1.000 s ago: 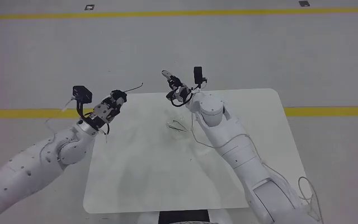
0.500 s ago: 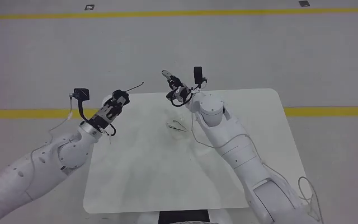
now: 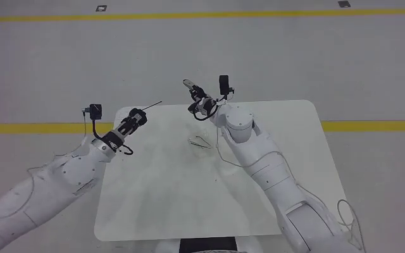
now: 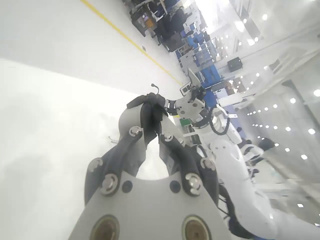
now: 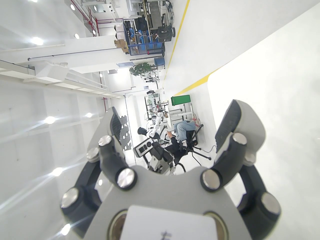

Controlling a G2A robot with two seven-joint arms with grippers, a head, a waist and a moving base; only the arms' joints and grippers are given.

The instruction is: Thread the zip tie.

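A thin black zip tie (image 3: pixel 152 105) sticks out from my left gripper (image 3: pixel 140 113), which is shut on it above the white table's (image 3: pixel 190 196) far left corner. In the left wrist view the dark fingers (image 4: pixel 146 116) are pressed together on the tie, and its tip (image 4: pixel 155 86) curls up past them. My right gripper (image 3: pixel 190 86) is raised over the table's far edge, to the right of the tie's free end and apart from it. It stands open (image 5: pixel 175 112) with nothing between its fingers (image 5: pixel 225 123).
Thin, dark strands lie on the table just in front of the right wrist. A tiny speck (image 3: pixel 215 179) sits nearer the middle. Yellow floor lines (image 3: pixel 361 126) run beyond the table edges.
My left arm has shifted right and slightly nearer, carrying the zip tie in over the table corner. The right arm has stayed still.
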